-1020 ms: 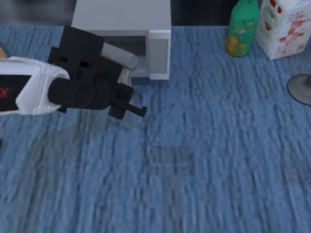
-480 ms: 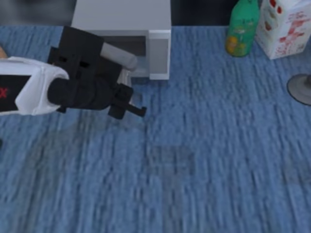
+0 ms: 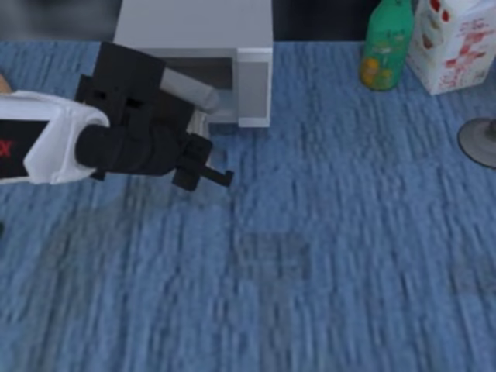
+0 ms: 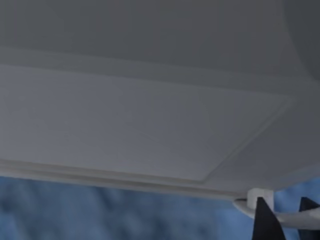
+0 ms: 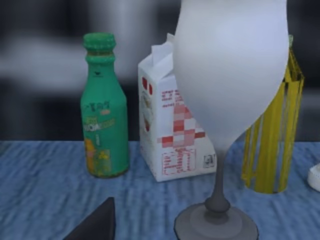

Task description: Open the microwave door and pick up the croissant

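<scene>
Now a blue cloth is covering the worktop (image 3: 333,256), and behind it the room is lying dark. At the back the microwave (image 3: 198,31) is standing with the microwave door (image 3: 190,89) swung partly out. The left gripper (image 3: 203,167) is reaching low beside that door; whether its fingers are wide or narrow, I cannot tell. A green bottle (image 3: 385,46) and a milk carton (image 3: 453,43) are standing at the back right.

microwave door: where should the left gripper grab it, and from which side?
Grip the small white handle on the microwave door, at its free edge next to the control strip. Approach from the front: the door looks hinged on the left and swung partly out, with the left gripper beside that edge.
</scene>
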Controlling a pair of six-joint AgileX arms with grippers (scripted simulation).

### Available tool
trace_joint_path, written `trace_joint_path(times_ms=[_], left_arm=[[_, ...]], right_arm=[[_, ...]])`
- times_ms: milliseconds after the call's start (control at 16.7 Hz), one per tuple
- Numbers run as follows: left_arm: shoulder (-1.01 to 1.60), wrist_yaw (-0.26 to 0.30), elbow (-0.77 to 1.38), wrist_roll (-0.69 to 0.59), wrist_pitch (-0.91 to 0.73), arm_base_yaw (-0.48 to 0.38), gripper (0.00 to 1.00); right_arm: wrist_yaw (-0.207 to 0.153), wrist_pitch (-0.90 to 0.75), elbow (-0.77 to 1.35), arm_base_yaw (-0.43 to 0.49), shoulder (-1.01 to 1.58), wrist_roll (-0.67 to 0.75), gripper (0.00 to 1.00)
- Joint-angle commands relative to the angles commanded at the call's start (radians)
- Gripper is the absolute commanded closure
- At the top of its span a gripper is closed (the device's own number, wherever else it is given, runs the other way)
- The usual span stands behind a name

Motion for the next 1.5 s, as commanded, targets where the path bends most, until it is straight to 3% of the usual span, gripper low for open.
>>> trace_joint_path(times_ms=[240, 840, 1500], left_arm=[[0.0, 0.0, 0.0, 0.0, 0.0, 0.0, 1.0], [-0.022, 0.061, -0.025, 0.074, -0.009, 0.032, 1.0], [-0.022, 0.061, -0.025, 0.074, -0.009, 0.032, 1.0]], right_arm=[[0.0, 0.0, 0.0, 0.0, 0.0, 0.0, 0.0], [0.0, 0.0, 0.0, 0.0, 0.0, 0.0, 0.0], [0.0, 0.0, 0.0, 0.0, 0.0, 0.0, 0.0]])
